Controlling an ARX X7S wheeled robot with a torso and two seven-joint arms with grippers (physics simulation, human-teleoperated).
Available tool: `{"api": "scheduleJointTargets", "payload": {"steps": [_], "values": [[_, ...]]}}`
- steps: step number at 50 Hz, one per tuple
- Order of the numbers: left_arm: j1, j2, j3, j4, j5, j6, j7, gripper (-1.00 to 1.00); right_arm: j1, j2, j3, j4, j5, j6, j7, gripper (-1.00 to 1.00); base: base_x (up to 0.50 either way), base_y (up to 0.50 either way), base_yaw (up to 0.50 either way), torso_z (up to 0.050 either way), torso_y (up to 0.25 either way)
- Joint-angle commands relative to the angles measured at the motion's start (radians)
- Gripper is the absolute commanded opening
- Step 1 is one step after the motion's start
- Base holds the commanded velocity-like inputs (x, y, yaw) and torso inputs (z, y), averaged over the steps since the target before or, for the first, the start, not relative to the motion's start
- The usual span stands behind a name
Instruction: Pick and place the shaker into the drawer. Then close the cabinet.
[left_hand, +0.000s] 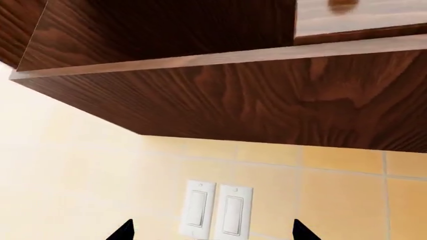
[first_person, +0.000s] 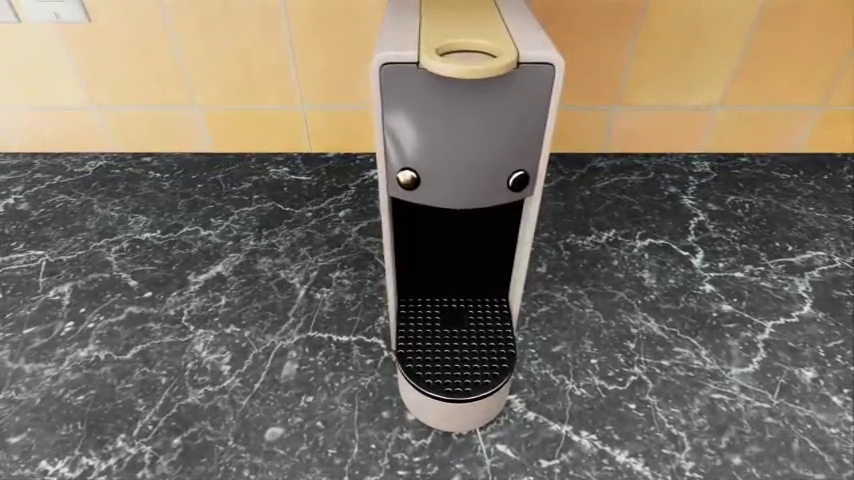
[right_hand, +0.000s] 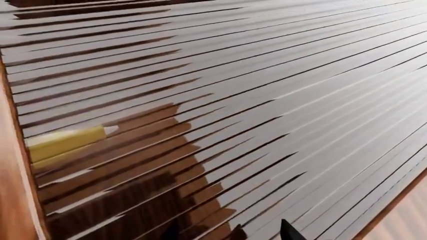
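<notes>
The shaker and the drawer are out of view in all three views. My left gripper (left_hand: 213, 232) is open: only its two black fingertips (left_hand: 123, 231) show, far apart, with nothing between them. It points up at a tiled wall. Of my right gripper (right_hand: 229, 234), one black fingertip (right_hand: 287, 231) shows clearly, well off centre, so it stands open and holds nothing. It is close to a reddish-brown wooden surface (right_hand: 220, 100) streaked with pale stripes. Neither arm appears in the head view.
A grey and beige coffee machine (first_person: 461, 200) stands on the black marble counter (first_person: 174, 300) against a yellow tiled wall (first_person: 227, 70). In the left wrist view, a dark wooden wall cupboard (left_hand: 267, 95) hangs above a double light switch (left_hand: 217, 210). A yellow patch (right_hand: 67, 142) shows among the stripes.
</notes>
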Motion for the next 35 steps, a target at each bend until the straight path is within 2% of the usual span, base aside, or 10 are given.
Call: {"api": "scheduleJointTargets", "payload": {"steps": [1,13,15,19,20,21,24,27,29,35], "values": [[0.312,0.083,0.001,0.041,-0.033,-0.045,-0.006,1.0,0.0,-0.092,-0.292,0.104,0.305,0.022,-0.259,1.0,0.02,0.01,0.01,0.0,0.0],[0.296,0.081,0.015,0.078,-0.051,-0.08,-0.02,1.0,0.0,-0.092,-0.292,0.104,0.305,0.022,-0.259,1.0,0.03,0.01,0.0,0.0,0.0],[0.283,0.084,0.04,0.075,-0.05,-0.082,-0.025,1.0,0.0,-0.092,0.008,0.256,0.005,0.118,-0.155,1.0,0.03,0.01,0.0,0.0,0.0],[0.25,0.087,0.098,0.061,-0.047,-0.082,-0.032,1.0,0.0,-0.092,0.608,0.005,-0.561,0.253,-0.249,1.0,0.02,0.01,0.0,0.0,0.0],[0.237,0.1,0.129,0.103,-0.06,-0.114,-0.041,1.0,0.0,-0.091,0.758,-0.14,-0.653,0.403,-0.26,1.0,0.0,0.0,0.0,0.0,0.0],[0.227,0.107,0.146,0.133,-0.071,-0.138,-0.047,1.0,-0.122,-0.04,0.782,-0.29,-0.761,0.553,-0.386,1.0,0.0,0.0,0.0,0.0,0.0],[0.209,0.115,0.141,0.197,-0.109,-0.198,-0.054,1.0,-0.227,0.168,0.532,-0.74,-1.156,1.003,-0.83,1.0,0.0,0.0,0.0,0.0,0.0],[0.206,0.119,0.131,0.221,-0.127,-0.217,-0.055,1.0,-0.352,0.213,0.568,-1.19,-1.606,1.445,-1.233,1.0,0.0,0.0,0.0,0.0,0.0],[0.21,0.122,0.135,0.222,-0.127,-0.212,-0.056,1.0,-0.471,0.255,0.609,-1.438,-1.701,1.445,-1.233,1.0,0.0,0.0,0.0,0.0,0.0],[0.22,0.128,0.149,0.226,-0.127,-0.207,-0.059,1.0,-0.675,0.225,0.662,-1.54,-1.802,1.445,-1.233,1.0,0.0,0.0,0.0,0.0,0.0]]}}
